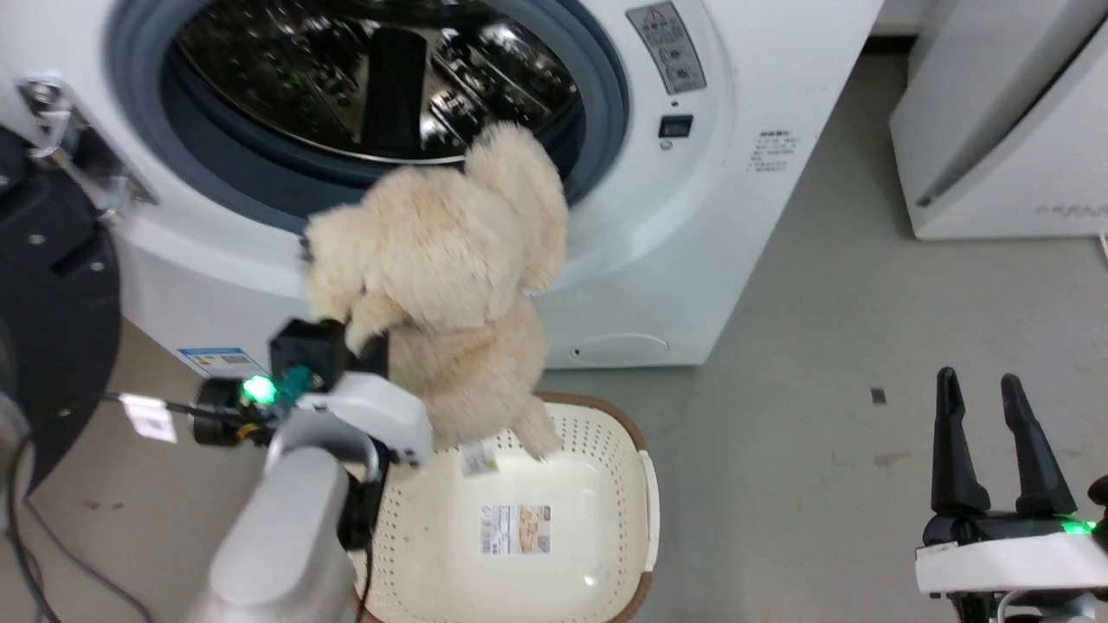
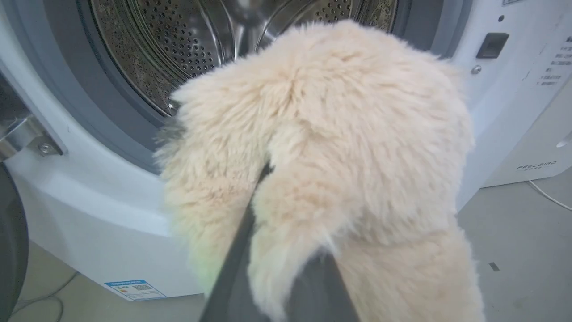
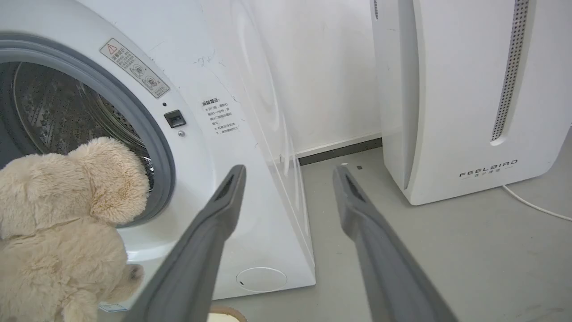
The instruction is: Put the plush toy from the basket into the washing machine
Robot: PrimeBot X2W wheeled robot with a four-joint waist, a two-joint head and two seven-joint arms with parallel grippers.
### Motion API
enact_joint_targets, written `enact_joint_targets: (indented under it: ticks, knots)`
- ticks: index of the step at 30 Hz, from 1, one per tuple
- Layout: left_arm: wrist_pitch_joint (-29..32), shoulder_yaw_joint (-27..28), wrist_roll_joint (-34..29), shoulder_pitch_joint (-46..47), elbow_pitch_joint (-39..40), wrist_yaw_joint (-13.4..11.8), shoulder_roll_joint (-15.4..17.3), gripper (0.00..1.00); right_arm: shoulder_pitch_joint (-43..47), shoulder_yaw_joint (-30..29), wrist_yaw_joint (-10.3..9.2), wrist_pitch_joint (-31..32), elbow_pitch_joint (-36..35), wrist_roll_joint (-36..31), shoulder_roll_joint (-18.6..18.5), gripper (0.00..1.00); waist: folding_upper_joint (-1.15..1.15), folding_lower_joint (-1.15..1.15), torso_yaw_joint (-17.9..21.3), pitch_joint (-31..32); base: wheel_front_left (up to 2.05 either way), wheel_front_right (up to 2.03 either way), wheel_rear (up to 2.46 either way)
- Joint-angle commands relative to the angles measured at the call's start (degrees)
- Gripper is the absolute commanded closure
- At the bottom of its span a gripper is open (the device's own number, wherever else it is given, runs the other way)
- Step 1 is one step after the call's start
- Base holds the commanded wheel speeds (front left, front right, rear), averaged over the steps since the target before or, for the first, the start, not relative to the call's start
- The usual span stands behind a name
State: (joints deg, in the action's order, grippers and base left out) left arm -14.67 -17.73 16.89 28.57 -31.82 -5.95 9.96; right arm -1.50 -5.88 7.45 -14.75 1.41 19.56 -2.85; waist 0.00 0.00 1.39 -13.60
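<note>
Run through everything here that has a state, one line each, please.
washing machine: door open, visible drum bare.
basket: upright on the floor, nothing lying in it.
plush toy: gripped, hanging above the basket, not yet in the drum.
left pincer: shut on the plush toy.
right pincer: open, holding nothing.

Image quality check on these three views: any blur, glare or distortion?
Head view: specular glare on the steel drum, plush toy slightly soft. Left wrist view: left gripper out of focus, faint green tint on the fur low left. Right wrist view: right gripper soft near the lens, washing machine side edge bowed.
</note>
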Motion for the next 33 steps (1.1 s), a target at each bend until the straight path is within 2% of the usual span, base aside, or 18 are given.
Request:
enact_joint_targets:
  ticks: [1,11,19,24,29,33]
  knots:
    - [-0.32,1.68,-0.63,2.37,0.77,-0.29,0.44,1.00,-1.38,0.00,0.03,-0.25,-0.35,0.06,-0.03,0.00,0.00,0.00,1.61,-2.44,0.00,0.00,0.00]
    - [-0.32,8.16,-2.55,12.08,-1.32,1.07,2.31,1.00,-5.10,-0.16,0.03,-0.25,-1.09,1.07,-0.03,0.00,0.00,0.00,5.24,-10.10,0.00,0.00,0.00]
    - [-0.32,12.30,-3.90,24.70,-7.16,2.56,5.66,1.00,-9.61,0.92,0.03,-0.25,-1.93,3.11,-0.03,0.00,0.00,0.00,9.30,-17.59,0.00,0.00,0.00]
    - [-0.32,10.49,-7.25,33.12,-12.61,3.85,8.31,1.00,-11.39,0.71,0.03,-0.25,-2.21,4.54,-0.03,0.00,0.00,0.00,11.64,-21.70,0.00,0.00,0.00]
    - [-0.32,10.88,-7.71,43.35,-18.02,4.83,11.33,1.00,-12.88,0.51,0.03,-0.25,-2.40,5.74,-0.03,0.00,0.00,0.00,13.35,-25.91,0.00,0.00,0.00]
    - [-0.32,11.54,-7.71,50.56,-20.87,4.67,13.13,1.00,-14.19,0.94,0.03,-0.25,-2.75,6.38,-0.03,0.00,0.00,0.00,14.47,-28.93,0.00,0.00,0.00]
